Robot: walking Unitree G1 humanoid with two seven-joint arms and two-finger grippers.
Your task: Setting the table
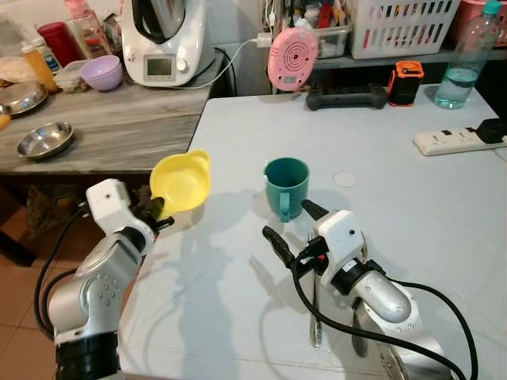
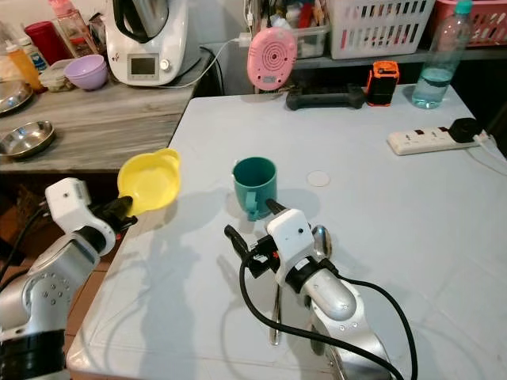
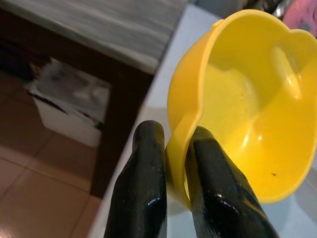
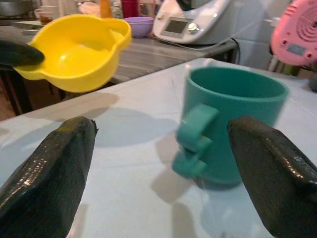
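Left gripper (image 1: 161, 212) pinches the yellow bowl (image 1: 181, 181) by its rim, aloft at the table's (image 1: 396, 206) left edge; right gripper (image 1: 295, 223), fingers spread, sits just near of the cup (image 1: 286, 185).

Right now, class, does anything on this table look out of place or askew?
Yes: the yellow plastic bowl is tilted in the air at the white table's edge, pinched by its rim in the left end effector, not set down.

The metal spoon's (image 2: 320, 239) handle lay hidden under the right arm, the clear plastic water bottle (image 1: 467, 55) was cut off at the far edge.
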